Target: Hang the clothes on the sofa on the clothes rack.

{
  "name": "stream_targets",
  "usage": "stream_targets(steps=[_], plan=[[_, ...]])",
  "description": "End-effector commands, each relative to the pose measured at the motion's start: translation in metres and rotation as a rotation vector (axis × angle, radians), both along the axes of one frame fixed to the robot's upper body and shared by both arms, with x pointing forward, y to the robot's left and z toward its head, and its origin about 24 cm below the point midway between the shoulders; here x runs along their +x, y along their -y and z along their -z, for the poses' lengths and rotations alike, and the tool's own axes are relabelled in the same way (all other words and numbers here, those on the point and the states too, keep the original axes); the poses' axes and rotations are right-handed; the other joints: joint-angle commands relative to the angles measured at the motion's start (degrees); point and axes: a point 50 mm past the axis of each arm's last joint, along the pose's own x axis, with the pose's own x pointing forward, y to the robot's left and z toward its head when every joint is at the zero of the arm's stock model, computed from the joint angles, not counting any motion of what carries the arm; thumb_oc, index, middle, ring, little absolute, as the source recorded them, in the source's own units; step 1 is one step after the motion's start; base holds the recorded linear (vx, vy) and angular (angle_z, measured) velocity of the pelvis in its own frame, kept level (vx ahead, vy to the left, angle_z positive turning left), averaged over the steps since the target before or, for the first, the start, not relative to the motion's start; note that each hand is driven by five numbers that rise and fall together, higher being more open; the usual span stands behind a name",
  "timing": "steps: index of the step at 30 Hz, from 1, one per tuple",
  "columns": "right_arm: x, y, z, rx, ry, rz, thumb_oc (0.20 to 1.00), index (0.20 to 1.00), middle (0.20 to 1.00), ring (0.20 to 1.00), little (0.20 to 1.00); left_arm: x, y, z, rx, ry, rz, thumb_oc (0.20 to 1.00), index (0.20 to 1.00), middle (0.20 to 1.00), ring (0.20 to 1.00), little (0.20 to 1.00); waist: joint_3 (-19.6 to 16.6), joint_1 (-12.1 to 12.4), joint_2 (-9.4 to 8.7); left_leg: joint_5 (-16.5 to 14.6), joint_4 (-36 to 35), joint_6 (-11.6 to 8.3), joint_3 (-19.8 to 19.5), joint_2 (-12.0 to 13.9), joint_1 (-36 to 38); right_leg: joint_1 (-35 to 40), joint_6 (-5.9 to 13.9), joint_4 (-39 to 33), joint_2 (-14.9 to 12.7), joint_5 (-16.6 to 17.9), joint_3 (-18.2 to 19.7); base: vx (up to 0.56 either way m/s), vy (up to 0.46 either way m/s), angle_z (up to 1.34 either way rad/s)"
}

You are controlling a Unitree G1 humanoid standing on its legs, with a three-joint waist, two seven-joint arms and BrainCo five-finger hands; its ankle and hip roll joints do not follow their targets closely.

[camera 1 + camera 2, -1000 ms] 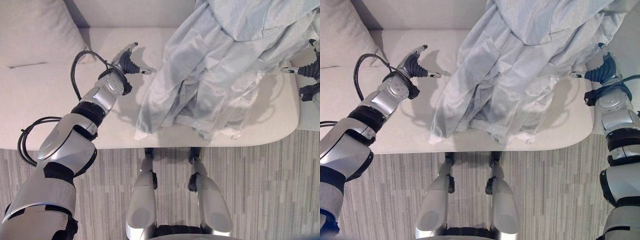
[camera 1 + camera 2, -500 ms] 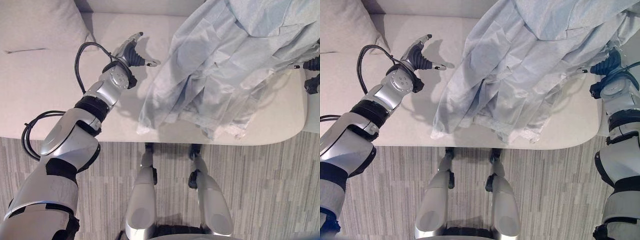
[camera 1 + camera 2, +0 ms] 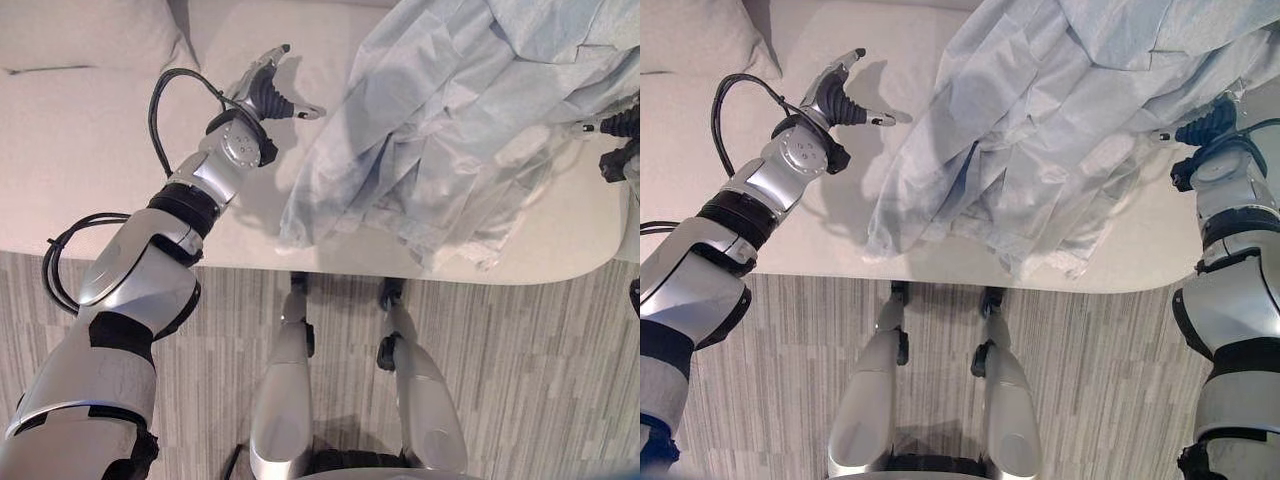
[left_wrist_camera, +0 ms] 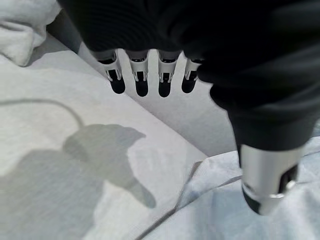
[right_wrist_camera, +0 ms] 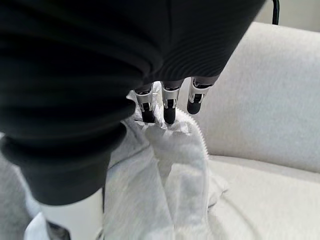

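Note:
A crumpled light-blue garment lies heaped on the right half of the pale sofa seat, its hem reaching the front edge. My left hand hovers over the seat just left of the garment, open, with straight fingers and the thumb pointing at the cloth's edge. My right hand is at the garment's right side, open, its fingers straight and right above the bunched cloth. Neither hand holds anything.
A pale cushion rests at the sofa's back left. The sofa back rises behind the garment. The seat's rounded front edge runs across the view, with grey wood-pattern floor below it.
The whole picture has shifted, so the camera moved. Both hands stay open on either side of the garment; the left thumb is slightly closer to the cloth's edge.

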Motion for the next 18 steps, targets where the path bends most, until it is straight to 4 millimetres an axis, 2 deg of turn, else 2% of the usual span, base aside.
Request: stream_targets(steps=[1, 6, 11, 15, 17, 18], plan=[[0.003, -0.012, -0.031, -0.057, 0.073, -0.03, 0.2, 0.2, 0.2, 0.2, 0.2, -0.003, 0.023, -0.047, 0.018, 0.146, 0.045, 1.0, 1.0, 1.0, 1.0, 1.0, -1.5, 2.5, 1.76, -5.7, -5.7, -2.82, -3.6, 1.5, 4.1, 1.4, 1.07, 0.1, -4.7, -6.5, 2.9, 0.0, 0.0, 0.0], [0.007, -0.021, -0.029, -0.06, 0.076, -0.061, 0.2, 0.2, 0.2, 0.2, 0.2, -0.004, 0.031, -0.051, 0.015, 0.162, 0.072, 1.0, 1.0, 1.0, 1.0, 1.0, -1.5, 2.7, 1.77, -5.8, -5.7, -2.63, -3.6, 1.5, 3.9, 1.4, 1.12, 0.1, -4.7, -6.5, 2.8, 0.0, -0.001, 0.01], [0.01, -0.034, -0.025, -0.069, 0.116, -0.142, 0.2, 0.2, 0.2, 0.2, 0.2, -0.006, 0.021, -0.041, 0.024, 0.156, 0.067, 1.0, 1.0, 1.0, 1.0, 1.0, -1.5, 2.5, 1.37, -6.0, -5.7, -2.35, -3.4, 1.5, 4.9, 2.4, 1.27, 0.1, -4.5, -6.5, 2.8, 0.0, 0.0, 0.01], [-0.001, -0.037, -0.023, -0.118, 0.204, -0.21, 0.2, 0.2, 0.2, 0.2, 0.2, -0.01, -0.002, -0.013, 0.014, 0.11, 0.036, 1.0, 1.0, 1.0, 1.0, 1.0, -1.5, 1.8, 0.7, -6.3, -5.7, -2.32, -2.7, 1.5, 7.7, 4.9, 1.52, 0.1, -4.6, -6.6, 2.9, 0.01, 0.0, -0.01], [-0.014, -0.04, -0.034, -0.188, 0.288, -0.247, 0.2, 0.2, 0.2, 0.2, 0.2, -0.013, -0.013, 0.005, -0.007, 0.074, 0.022, 1.0, 1.0, 1.0, 1.0, 1.0, -1.5, 1.1, 0.45, -6.6, -5.7, -2.2, -2.1, 1.5, 10.3, 6.9, 1.68, 0.1, -4.5, -6.8, 3.0, 0.03, 0.012, -0.09], [-0.022, -0.037, -0.03, -0.2, 0.306, -0.253, 0.2, 0.2, 0.2, 0.2, 0.2, -0.015, -0.015, 0.016, -0.012, 0.052, 0.025, 1.0, 1.0, 1.0, 1.0, 1.0, -1.5, 1.0, 0.46, -6.8, -5.7, -2.11, -1.8, 1.4, 11.9, 8.4, 1.74, 0.1, -4.5, -6.9, 2.9, 0.03, 0.009, -0.1]])
